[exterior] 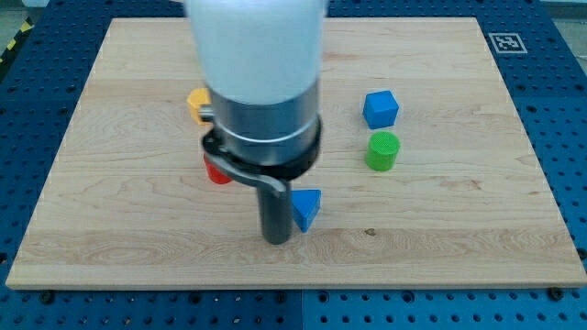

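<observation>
My tip (276,240) rests on the wooden board (138,229) at the lower middle of the view. A blue triangular block (307,207) sits right beside the rod, on its right, touching it or nearly so. A red block (216,172) lies to the upper left of the tip, mostly hidden behind the arm's body. Further up the view's left, a yellow block (197,103) peeks out from behind the arm. A blue cube (380,109) and, just below it, a green cylinder (382,150) stand to the upper right, well apart from the tip.
The arm's large white and grey body (261,82) covers the board's upper middle and hides whatever lies beneath it. A black-and-white marker tag (506,41) sits at the board's top right corner. Blue perforated table surrounds the board.
</observation>
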Controlling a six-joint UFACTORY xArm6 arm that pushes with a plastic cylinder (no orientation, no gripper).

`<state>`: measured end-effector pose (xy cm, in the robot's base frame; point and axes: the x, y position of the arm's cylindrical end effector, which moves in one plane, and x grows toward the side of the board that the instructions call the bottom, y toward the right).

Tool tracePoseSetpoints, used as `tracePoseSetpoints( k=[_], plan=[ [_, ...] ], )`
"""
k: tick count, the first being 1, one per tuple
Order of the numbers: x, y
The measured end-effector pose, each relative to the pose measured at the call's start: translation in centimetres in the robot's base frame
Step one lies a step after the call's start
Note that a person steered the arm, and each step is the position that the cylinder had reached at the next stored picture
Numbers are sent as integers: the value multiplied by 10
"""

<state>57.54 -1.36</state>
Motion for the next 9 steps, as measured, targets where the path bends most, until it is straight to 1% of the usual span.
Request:
tracePoseSetpoints(
  k=[2, 4, 5, 6, 7, 8, 9],
  plan=[
    [-1, 43],
    [-1, 35],
    [-8, 27],
    [-27, 27],
    [-35, 27],
    [-18, 45],
    [7, 131]
  ],
)
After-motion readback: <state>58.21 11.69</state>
